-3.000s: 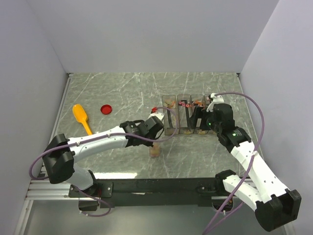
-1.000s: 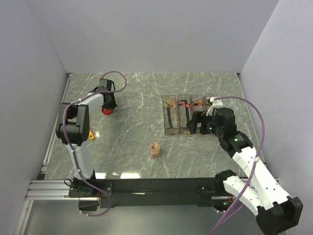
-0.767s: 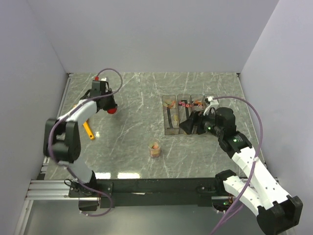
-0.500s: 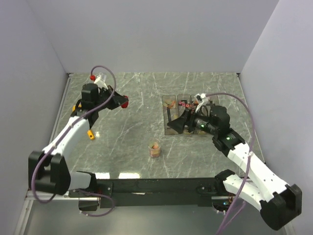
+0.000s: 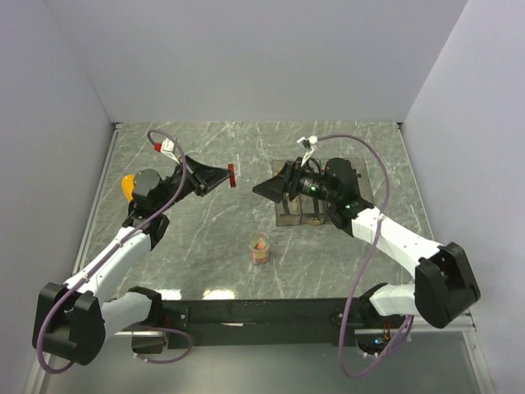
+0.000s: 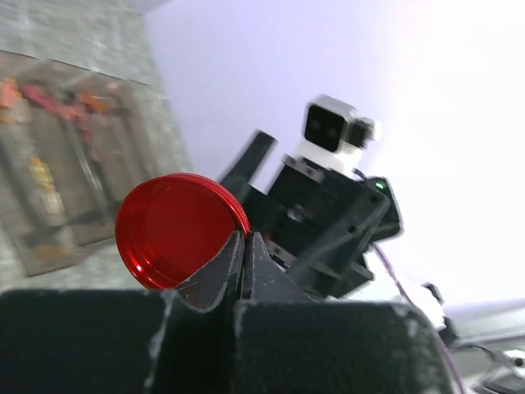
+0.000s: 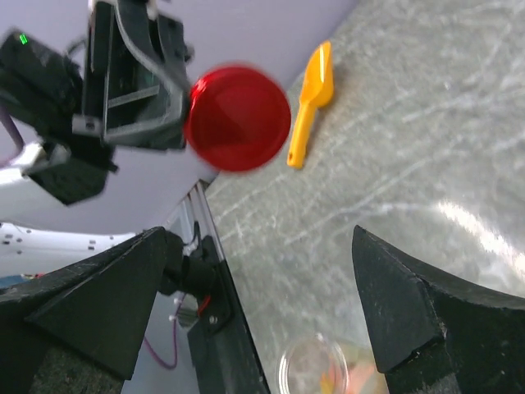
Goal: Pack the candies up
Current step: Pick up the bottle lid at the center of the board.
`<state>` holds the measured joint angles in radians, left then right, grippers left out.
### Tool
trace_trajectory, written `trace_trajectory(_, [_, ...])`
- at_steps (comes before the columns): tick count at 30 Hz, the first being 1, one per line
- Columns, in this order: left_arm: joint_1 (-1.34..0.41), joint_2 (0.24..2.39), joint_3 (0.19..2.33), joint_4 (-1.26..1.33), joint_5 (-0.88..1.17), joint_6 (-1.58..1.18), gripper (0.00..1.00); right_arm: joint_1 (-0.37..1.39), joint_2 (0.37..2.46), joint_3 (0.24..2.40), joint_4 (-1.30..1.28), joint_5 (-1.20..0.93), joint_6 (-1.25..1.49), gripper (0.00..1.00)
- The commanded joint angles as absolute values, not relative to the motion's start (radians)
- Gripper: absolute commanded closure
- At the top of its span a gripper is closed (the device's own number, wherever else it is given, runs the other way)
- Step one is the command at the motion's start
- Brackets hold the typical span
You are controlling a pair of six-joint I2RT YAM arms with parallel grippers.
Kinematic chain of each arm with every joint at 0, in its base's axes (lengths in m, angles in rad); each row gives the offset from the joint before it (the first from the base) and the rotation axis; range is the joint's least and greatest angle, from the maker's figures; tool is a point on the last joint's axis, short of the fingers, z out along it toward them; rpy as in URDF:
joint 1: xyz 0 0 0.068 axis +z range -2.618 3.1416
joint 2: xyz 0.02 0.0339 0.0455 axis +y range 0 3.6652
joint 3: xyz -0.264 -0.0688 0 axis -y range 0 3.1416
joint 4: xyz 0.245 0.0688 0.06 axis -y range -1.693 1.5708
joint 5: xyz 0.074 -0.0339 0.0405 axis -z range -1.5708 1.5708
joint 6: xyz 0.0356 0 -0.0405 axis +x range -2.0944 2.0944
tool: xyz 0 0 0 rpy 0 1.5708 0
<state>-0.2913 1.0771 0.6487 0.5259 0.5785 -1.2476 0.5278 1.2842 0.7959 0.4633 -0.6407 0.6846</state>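
Item: candies [image 5: 260, 244]. Some lay in small clear jar [image 5: 259, 249], upright on table [image 5: 197, 238], uncapped; more in clear bins [image 6: 49, 164] under your right arm.
Left gripper [image 6: 244, 246]: clamped on rim of red lid [image 6: 176, 230], held edge-on in air, flat face toward right gripper [image 5: 262, 187].
Right gripper: jaws spread wide, empty, just beside lid.
Jar sat below gap between them, toward you; right looked marginally nearer.
Surface: glossy grey marble pattern. Yellow scoop [image 7: 310, 103] far left.
Room: plain pale walls.
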Motion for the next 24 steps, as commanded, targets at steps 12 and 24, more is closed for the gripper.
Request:
trace_trajectory(12, [-0.350,1.157,0.609,0.929,0.618,-1.477,0.99,0.534,1.436,0.963,0.661,-0.729,0.719,0.00])
trace_trajectory(24, [-0.377,1.177,0.624,0.919,0.611,-1.463,0.99,0.534,1.470,0.980,0.713,-0.779,0.739,0.00])
